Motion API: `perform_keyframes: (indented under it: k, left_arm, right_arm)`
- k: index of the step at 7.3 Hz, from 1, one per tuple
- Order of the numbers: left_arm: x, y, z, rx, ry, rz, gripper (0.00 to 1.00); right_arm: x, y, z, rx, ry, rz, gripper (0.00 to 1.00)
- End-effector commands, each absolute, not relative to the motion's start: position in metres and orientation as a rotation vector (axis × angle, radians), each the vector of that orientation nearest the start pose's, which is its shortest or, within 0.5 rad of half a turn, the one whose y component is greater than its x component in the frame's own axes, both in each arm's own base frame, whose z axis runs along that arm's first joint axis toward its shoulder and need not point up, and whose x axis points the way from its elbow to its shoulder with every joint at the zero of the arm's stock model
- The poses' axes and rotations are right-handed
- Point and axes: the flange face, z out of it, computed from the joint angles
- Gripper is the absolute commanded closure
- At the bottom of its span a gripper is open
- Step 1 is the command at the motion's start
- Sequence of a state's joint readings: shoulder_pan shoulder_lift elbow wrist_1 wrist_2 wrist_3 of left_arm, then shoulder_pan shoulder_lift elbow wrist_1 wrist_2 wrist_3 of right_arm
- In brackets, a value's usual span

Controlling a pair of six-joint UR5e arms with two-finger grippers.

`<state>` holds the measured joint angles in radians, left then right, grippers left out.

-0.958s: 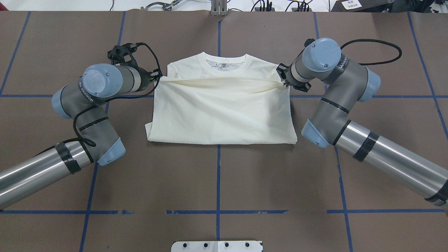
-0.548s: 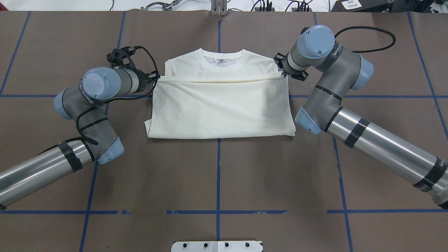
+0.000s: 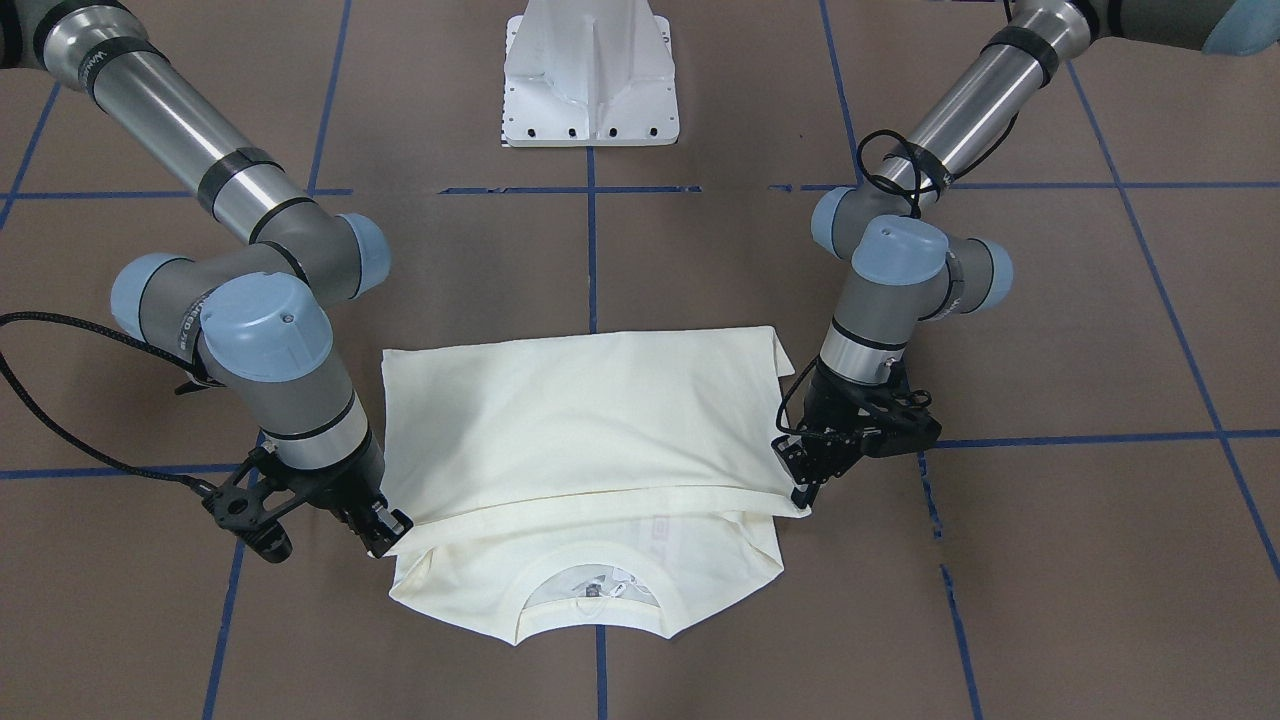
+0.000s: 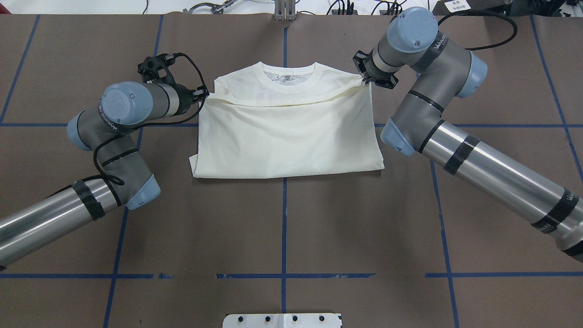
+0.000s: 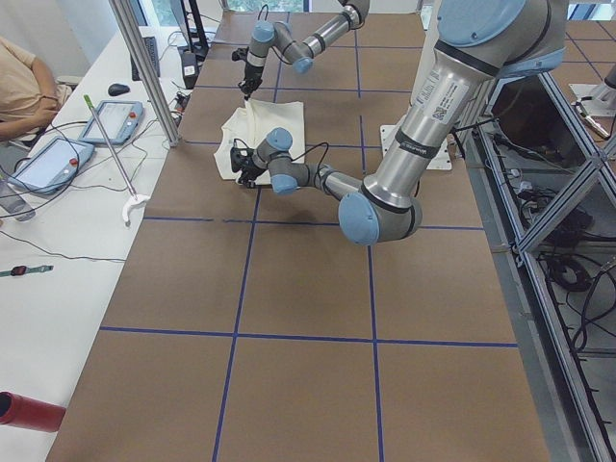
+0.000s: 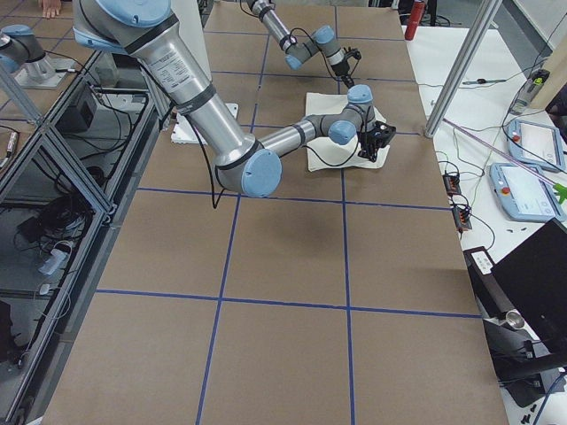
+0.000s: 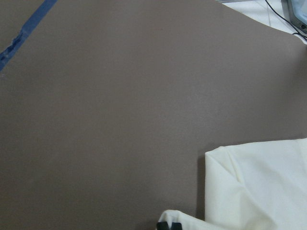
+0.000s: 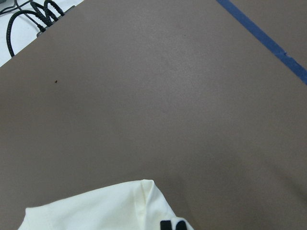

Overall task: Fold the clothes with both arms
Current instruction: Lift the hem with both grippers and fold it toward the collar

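surface: brown counter (image 4: pixel 205 228) gridded with blue tape lines (image 4: pixel 283 228) | far edge: black cables (image 4: pixel 339 7) on a white strip | side: white side counter (image 5: pixel 58 221) carrying flat screens (image 5: pixel 115 120), possibly control pendants | frame: slanted metal post (image 5: pixel 146 72) | light: even, soft shadows

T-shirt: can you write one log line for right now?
T-shirt: half-folded, edge near collar | left gripper: gripping edge | right gripper: gripping edge
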<state>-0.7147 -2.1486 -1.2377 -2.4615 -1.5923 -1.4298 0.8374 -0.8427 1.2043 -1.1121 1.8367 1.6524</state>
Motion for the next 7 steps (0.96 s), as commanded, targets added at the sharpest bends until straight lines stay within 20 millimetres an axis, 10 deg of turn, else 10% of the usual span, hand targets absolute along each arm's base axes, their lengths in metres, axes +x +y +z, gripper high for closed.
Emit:
perform_keyframes:
  k: [1, 6, 7]
  left_arm:
    - [0.453, -0.587, 0.377, 0.512, 1.039, -0.446, 1.00]
    - [0.441, -0.577, 0.393, 0.490, 1.031, -0.443, 1.00]
    - [0.436, -0.571, 0.410, 0.478, 1.016, -0.444, 1.00]
  right_arm:
    - [-0.433, -0.667, 0.331, 0.066, -0.881, 0.746, 1.00]
    - [-0.444, -0.691, 0.349, 0.059, -0.934, 0.722, 1.00]
    - [-0.447, -0.695, 0.343, 0.059, -0.935, 0.726, 0.86]
